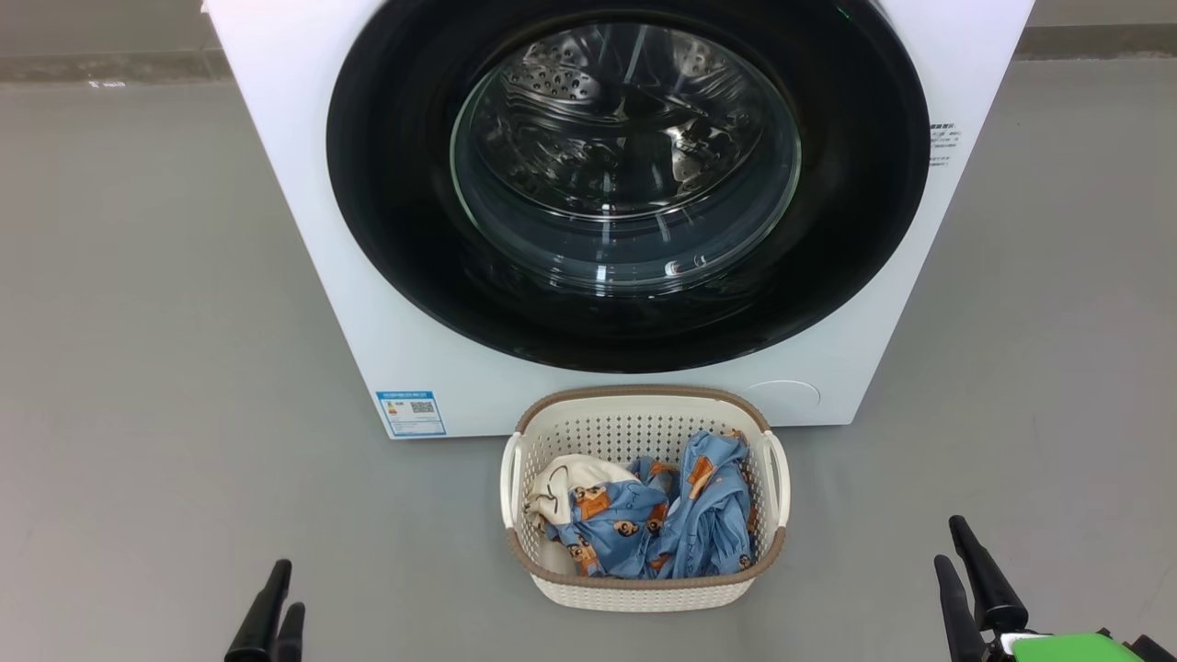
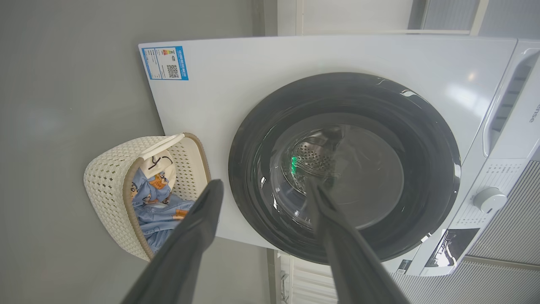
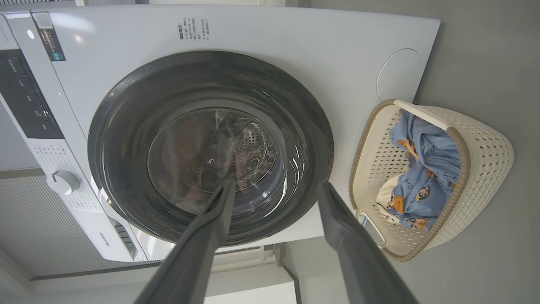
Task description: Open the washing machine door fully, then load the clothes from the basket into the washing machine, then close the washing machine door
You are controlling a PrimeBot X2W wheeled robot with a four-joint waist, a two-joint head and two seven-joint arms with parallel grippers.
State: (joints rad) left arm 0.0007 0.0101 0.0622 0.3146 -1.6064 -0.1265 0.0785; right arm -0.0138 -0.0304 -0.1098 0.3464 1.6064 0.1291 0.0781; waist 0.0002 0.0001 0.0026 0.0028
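Observation:
The white washing machine fills the upper head view. Its round door, with a glossy black rim and clear glass bowl, lies flush against the front, shut. On the floor just before it stands the cream basket holding the clothes: light-blue bear-print fabric and a cream garment. My left gripper is at the lower left and my right gripper at the lower right, both short of the basket. Both are open with nothing between their fingers. The wrist views also show door and basket.
Grey floor spreads to both sides of the machine and basket. A blue label sits at the washer's lower left corner. A control panel with a white knob lies along the machine's top.

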